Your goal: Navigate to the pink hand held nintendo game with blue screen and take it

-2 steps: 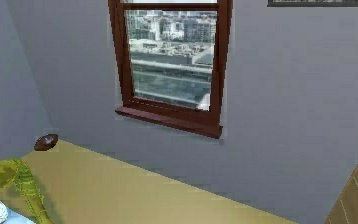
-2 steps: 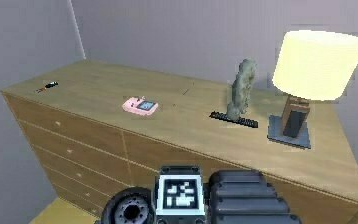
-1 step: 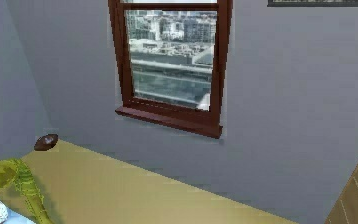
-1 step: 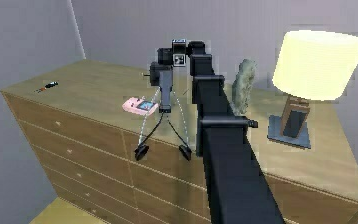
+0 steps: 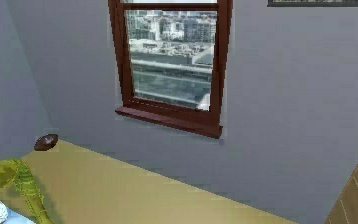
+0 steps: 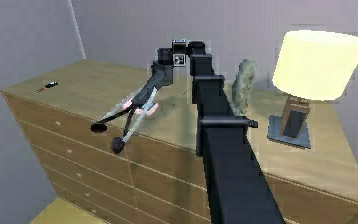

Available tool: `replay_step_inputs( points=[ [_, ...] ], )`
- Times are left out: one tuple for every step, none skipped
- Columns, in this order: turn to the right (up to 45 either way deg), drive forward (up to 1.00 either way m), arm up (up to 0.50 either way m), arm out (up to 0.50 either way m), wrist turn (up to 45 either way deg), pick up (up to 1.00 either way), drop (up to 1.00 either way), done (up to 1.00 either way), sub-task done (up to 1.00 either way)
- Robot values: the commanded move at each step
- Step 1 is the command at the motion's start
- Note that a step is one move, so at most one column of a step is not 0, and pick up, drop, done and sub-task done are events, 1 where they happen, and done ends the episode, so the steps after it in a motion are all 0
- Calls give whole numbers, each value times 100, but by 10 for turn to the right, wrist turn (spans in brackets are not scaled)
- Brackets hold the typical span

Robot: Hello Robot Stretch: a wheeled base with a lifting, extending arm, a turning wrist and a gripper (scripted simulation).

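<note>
In the arm side view the dark arm (image 6: 222, 140) reaches out over a light wooden dresser (image 6: 77, 95). The gripper (image 6: 107, 137) sits at its far end, left of the white marker squares, with its thin fingers slanting down toward the dresser's front edge. A small pinkish thing with a pale blue patch (image 6: 139, 101) shows at the gripper's body, above the dresser top. I cannot tell whether the gripper holds anything.
A lamp with a glowing cream shade (image 6: 313, 62) stands on the dresser's right, a grey upright thing (image 6: 243, 85) beside the arm, a small dark item (image 6: 49, 86) far left. Ahead are a dark-framed window (image 5: 172, 60), a tan surface (image 5: 137, 190), a dark oval object (image 5: 46, 141) and green cloth (image 5: 15, 185).
</note>
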Motion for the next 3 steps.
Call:
replay_step_inputs(
  points=[
    [0, 0, 0, 0, 450, 0, 0, 0, 0],
    [0, 0, 0, 0, 450, 0, 0, 0, 0],
    [0, 0, 0, 0, 150, 0, 0, 0, 0]
  ],
)
